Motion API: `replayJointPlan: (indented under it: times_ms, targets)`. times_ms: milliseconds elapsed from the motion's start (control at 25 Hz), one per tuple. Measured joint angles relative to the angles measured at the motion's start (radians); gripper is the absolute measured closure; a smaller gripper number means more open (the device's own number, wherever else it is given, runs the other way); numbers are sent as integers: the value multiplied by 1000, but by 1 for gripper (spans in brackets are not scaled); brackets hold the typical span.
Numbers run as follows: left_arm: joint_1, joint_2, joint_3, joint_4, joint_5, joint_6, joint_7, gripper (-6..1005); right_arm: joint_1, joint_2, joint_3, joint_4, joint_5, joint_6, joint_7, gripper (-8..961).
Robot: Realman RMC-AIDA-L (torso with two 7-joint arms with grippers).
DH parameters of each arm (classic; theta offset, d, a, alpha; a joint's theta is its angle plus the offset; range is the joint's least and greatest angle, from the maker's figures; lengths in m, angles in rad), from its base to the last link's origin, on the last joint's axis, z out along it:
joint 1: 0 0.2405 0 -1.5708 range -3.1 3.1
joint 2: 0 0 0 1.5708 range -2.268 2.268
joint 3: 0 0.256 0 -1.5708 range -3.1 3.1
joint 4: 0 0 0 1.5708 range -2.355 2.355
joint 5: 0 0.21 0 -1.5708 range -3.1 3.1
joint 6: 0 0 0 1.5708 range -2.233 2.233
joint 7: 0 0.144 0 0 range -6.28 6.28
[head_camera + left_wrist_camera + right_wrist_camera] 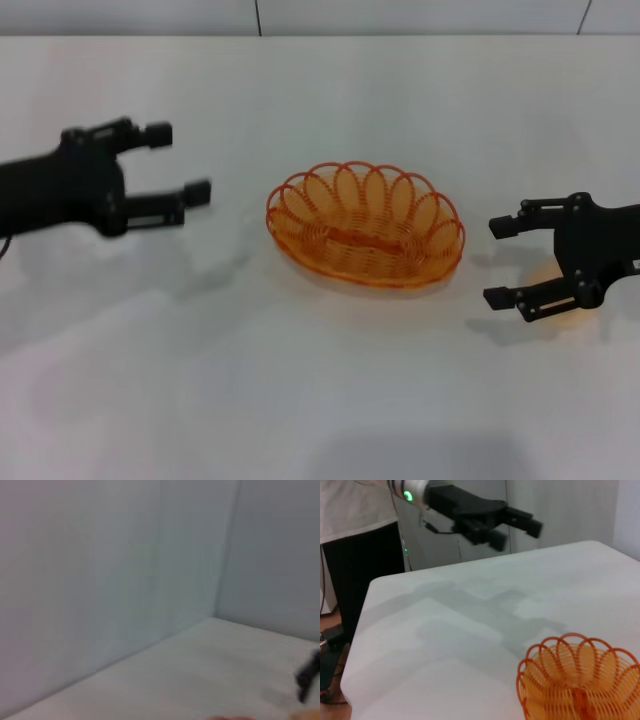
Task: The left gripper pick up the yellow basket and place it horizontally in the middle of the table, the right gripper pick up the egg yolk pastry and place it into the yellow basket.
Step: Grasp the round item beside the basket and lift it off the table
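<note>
The yellow basket (365,225) lies flat with its long side across the middle of the white table (320,400), and it is empty. It also shows in the right wrist view (580,682). My left gripper (180,162) is open and empty, raised above the table to the basket's left and apart from it. The right wrist view shows it too (517,534). My right gripper (497,262) is open, raised, to the basket's right. A faint peach patch between its fingers is the egg yolk pastry (548,274), mostly hidden.
A grey wall (320,15) runs along the table's far edge. The left wrist view shows only wall, table corner and bits of black, red and peach at the edges. A person in black trousers (365,580) stands beyond the table's end.
</note>
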Motion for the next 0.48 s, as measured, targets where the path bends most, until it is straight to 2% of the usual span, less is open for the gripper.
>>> replayJointPlan:
  times_ms: [160, 280, 360, 480]
  targets:
    - [-20, 82, -3, -116, 20, 113, 108, 127, -5, -2, 1, -45, -38, -5, 46, 90]
    - [-45, 134, -3, -189, 47, 178, 148, 126, -3, -2, 1, -56, -67, -6, 79, 100]
    - [-54, 149, -3, -200, 76, 211, 154, 126, 1, -3, 2, -64, -101, -4, 109, 101]
    - [-57, 153, -3, -179, 113, 231, 156, 127, 7, -3, 1, -83, -158, 0, 163, 103]
